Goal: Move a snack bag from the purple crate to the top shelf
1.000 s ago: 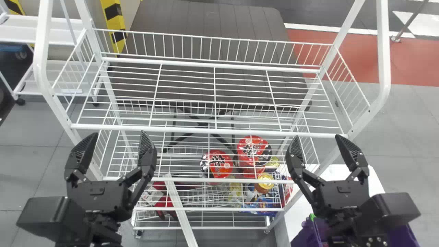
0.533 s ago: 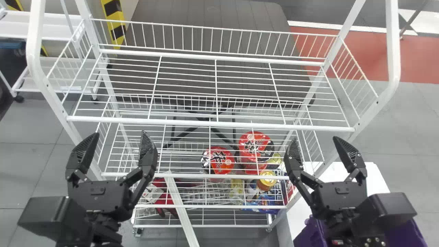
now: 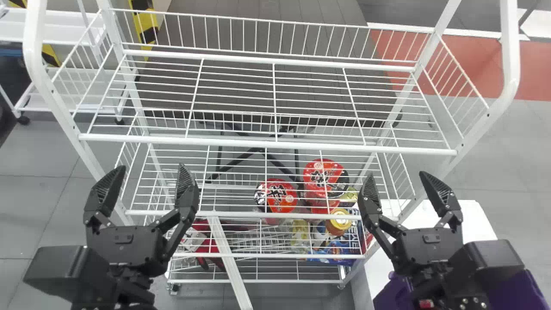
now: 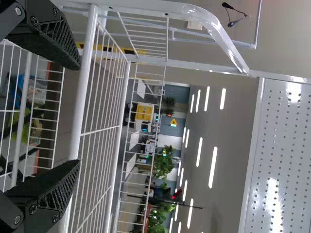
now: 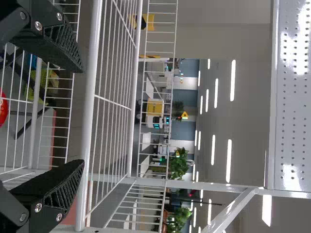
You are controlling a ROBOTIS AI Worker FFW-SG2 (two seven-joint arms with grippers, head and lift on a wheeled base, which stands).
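Note:
My left gripper stands open before the left part of the white wire rack, nothing between its fingers. Equally open and without a load, my right gripper is at the rack's right front corner. The bare top shelf lies beyond both. At the bottom right, the purple crate is partly covered by my right arm; its contents are hidden. Both the left gripper in the left wrist view and the right gripper in the right wrist view have the top shelf's front rail close ahead.
Red-lidded cups and a yellow-lidded tub sit on lower levels, with blue packs nearby. The crate stands by a white table right of the rack. A white post slants up at the front.
In the head view the rack has shifted lower-shelf goods slightly right and its top shelf upward and larger. Both grippers stay nearly in place there, still open.

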